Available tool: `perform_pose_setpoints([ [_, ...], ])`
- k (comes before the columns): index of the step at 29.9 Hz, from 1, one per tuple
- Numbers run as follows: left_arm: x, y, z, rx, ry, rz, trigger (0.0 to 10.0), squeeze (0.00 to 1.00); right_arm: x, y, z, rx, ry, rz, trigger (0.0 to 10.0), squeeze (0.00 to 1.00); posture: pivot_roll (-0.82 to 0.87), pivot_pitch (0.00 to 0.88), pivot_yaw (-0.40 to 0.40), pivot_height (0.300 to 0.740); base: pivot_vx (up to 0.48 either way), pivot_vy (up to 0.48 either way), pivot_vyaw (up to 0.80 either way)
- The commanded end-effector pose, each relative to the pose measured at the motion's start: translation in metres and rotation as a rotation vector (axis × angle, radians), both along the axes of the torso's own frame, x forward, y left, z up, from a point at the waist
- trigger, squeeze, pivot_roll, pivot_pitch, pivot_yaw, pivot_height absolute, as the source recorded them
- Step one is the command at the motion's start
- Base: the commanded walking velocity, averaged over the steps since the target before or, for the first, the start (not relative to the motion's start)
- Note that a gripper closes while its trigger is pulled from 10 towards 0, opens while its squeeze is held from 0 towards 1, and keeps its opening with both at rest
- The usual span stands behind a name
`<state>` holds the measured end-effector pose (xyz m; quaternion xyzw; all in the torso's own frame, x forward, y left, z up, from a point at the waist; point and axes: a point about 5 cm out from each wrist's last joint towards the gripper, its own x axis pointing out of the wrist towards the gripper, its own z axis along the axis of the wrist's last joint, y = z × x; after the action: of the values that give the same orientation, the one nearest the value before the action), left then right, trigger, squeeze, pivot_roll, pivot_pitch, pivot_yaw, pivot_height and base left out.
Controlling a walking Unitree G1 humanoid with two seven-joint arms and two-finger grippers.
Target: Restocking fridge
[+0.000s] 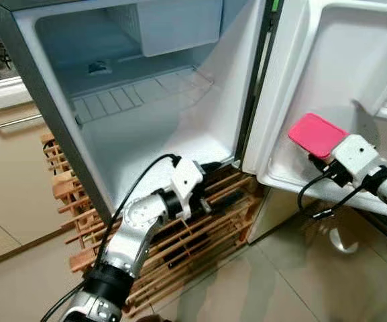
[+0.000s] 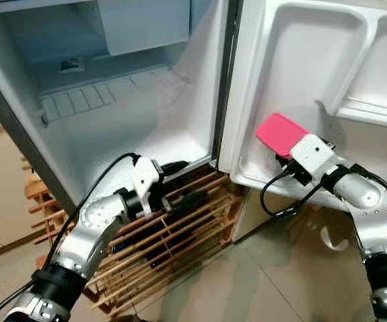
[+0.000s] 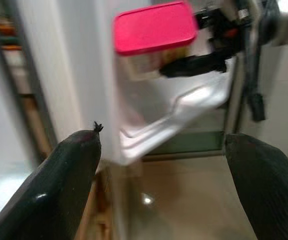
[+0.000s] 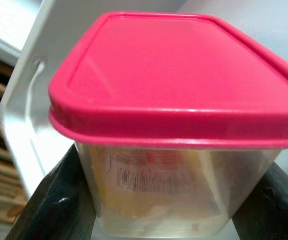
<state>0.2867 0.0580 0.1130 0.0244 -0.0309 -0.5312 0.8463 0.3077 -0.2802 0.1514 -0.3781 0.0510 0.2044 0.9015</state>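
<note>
A clear plastic container with a pink lid (image 1: 317, 134) is gripped by my right gripper (image 4: 163, 200), its black fingers (image 4: 59, 205) shut on the tub's two sides. The tub hangs just over the bottom shelf (image 1: 280, 180) of the open white fridge door. The container (image 3: 153, 30) also appears in the left wrist view, with the right fingers under it. My left gripper (image 1: 223, 182) is low down, in front of the fridge cabinet's bottom edge and above a wooden rack. It is open with nothing between its fingers (image 3: 74, 165).
The fridge interior (image 1: 153, 141) is bare, with a ribbed shelf (image 1: 133, 94) and a freezer box (image 1: 180, 27) at the top. A wooden slatted rack (image 1: 200, 245) stands under the fridge. Beige cabinets with a bar handle (image 1: 12, 123) lie to the left; tiled floor (image 1: 280, 282) lies in front.
</note>
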Motion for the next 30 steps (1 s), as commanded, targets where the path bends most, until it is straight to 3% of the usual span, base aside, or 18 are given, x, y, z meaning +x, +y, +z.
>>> perform_pose_setpoints([
  [1,-0.005,0.000,0.011,-0.039,0.014,-0.042,10.0,0.00,-0.001,0.005,-0.002,-0.012,0.021,0.066,10.0,0.00,-0.06,0.000,0.013,0.740,0.000,0.000,0.00],
  [5,-0.007,0.002,0.016,-0.060,0.016,-0.053,10.0,0.00,-0.001,0.009,-0.006,-0.004,0.046,0.110,10.0,0.00,-0.05,0.000,0.017,0.740,0.000,0.000,0.00],
  [8,-0.017,0.017,0.017,-0.048,0.030,-0.055,10.0,0.00,-0.004,0.016,-0.021,0.006,0.130,0.200,10.0,0.00,-0.02,0.000,0.033,0.740,0.000,0.000,0.00],
  [11,-0.021,0.019,0.015,-0.024,0.027,-0.071,10.0,0.00,-0.004,0.016,-0.022,-0.020,0.137,0.220,10.0,0.00,-0.01,0.000,0.034,0.740,0.000,0.000,0.00],
  [14,-0.027,0.025,0.012,0.013,0.037,-0.087,10.0,0.00,0.005,0.019,-0.015,-0.110,0.111,0.254,10.0,0.00,-0.01,0.000,0.041,0.740,0.000,0.000,0.00],
  [17,-0.027,0.025,0.014,0.019,0.035,-0.086,10.0,0.00,0.018,0.017,-0.002,-0.135,0.043,0.206,10.0,0.00,-0.01,0.000,0.042,0.740,0.000,0.000,0.00],
  [20,-0.026,0.024,0.016,0.007,0.017,-0.068,10.0,0.00,0.029,0.014,0.008,-0.084,-0.039,0.099,10.0,0.00,-0.01,0.000,0.038,0.740,0.000,0.000,0.00],
  [21,-0.025,0.024,0.018,-0.003,0.024,-0.036,10.0,0.00,0.031,0.016,0.011,-0.007,-0.060,0.061,10.0,0.00,-0.01,0.000,0.033,0.740,0.000,0.000,0.00],
  [23,-0.025,0.024,0.019,-0.013,0.032,-0.017,10.0,0.00,0.031,0.018,0.013,0.016,-0.099,0.045,10.0,0.00,-0.01,0.000,0.034,0.740,0.000,0.000,0.00],
  [24,-0.025,0.025,0.019,-0.028,0.043,0.002,10.0,0.00,0.031,0.021,0.014,0.073,-0.107,0.037,10.0,0.00,-0.01,0.000,0.037,0.740,0.000,0.000,0.00],
  [30,-0.018,0.030,0.026,-0.185,0.100,0.197,10.0,0.00,0.026,0.034,-0.011,0.185,-0.075,0.023,10.0,0.00,-0.02,0.000,0.051,0.740,0.000,0.000,0.00],
])
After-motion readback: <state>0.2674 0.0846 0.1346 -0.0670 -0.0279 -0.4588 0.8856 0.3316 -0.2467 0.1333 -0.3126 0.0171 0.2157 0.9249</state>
